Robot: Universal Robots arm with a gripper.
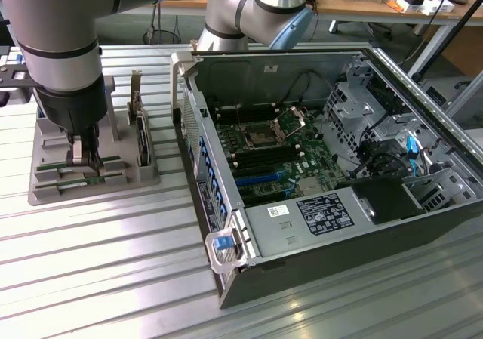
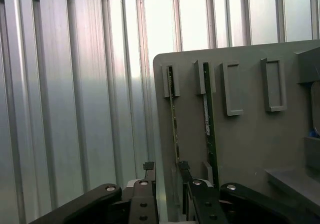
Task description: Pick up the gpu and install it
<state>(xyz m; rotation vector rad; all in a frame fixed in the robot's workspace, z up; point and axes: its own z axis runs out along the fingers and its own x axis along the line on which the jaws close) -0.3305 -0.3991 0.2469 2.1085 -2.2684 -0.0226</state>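
At the exterior view's left, on the ribbed metal table [image 1: 113,278], a grey slotted holder [image 1: 45,192], and low over it the hand [image 1: 84,161], fingers [image 2: 184,166] apart and clamped on nothing. Through the wrist view, between those fingers, a memory module [image 2: 173,114]: a thin green stick standing on edge in the slot nearest the holder's edge, closer to one finger than the other; touching or not, cannot tell. Just beside it, in the next slot, a second green stick [image 2: 210,134], likewise on edge. Farther along the holder, an upright dark card [image 1: 142,139]. To the exterior view's right, well apart from the hand, an open computer case [image 1: 317,260] lying on its side, green motherboard [image 1: 264,161] exposed.
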